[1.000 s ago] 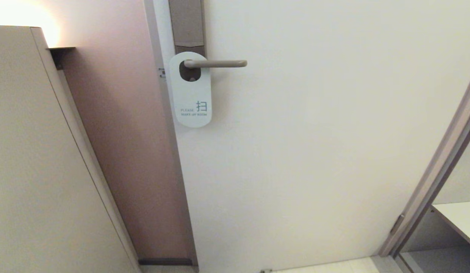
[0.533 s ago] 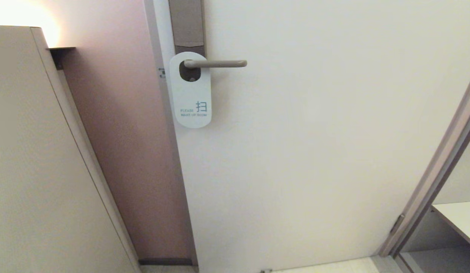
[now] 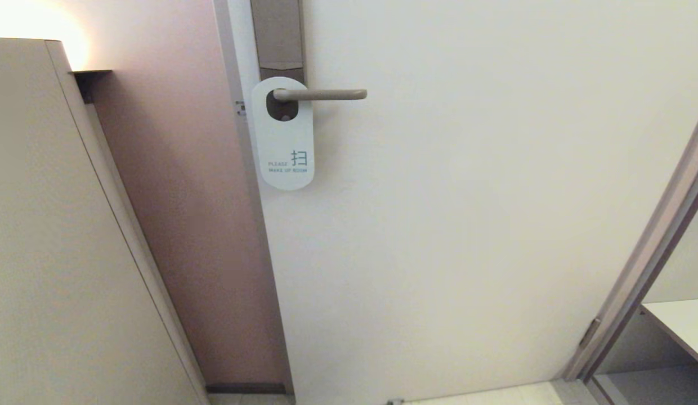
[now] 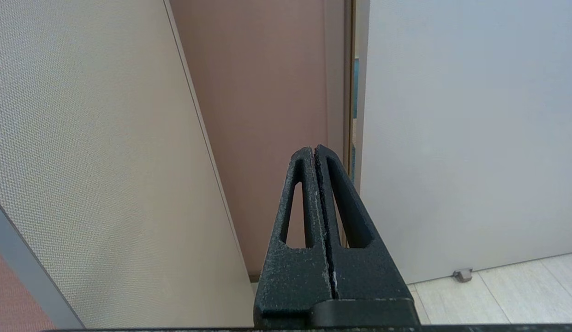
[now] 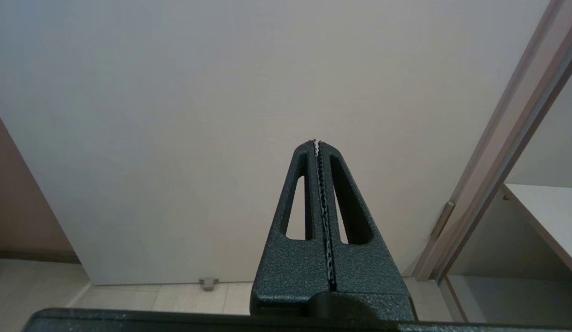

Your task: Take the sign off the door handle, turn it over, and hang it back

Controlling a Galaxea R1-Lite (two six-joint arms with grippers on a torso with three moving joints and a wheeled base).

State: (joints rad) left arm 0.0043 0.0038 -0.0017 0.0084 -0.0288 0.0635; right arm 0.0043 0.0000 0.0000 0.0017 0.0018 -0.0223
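The sign [image 3: 283, 147] hangs by its oval hole on the door handle [image 3: 326, 94], white face with blue text outward, flat against the door. The handle sticks out to the right from a grey-brown backplate [image 3: 277, 34]. Neither arm shows in the head view. My left gripper [image 4: 314, 148] is shut and empty, low down and facing the door's edge near the floor. My right gripper [image 5: 316, 142] is shut and empty too, pointing at the lower part of the door. Neither wrist view shows the sign or the handle.
A beige panel [image 3: 56, 236] stands close on the left, with a pinkish-brown wall [image 3: 186, 197] behind it. The white door [image 3: 467, 197] fills the middle. At the right are a door frame [image 3: 647, 253] and a white shelf [image 3: 684, 323]. A door stop [image 5: 207, 282] sits at floor level.
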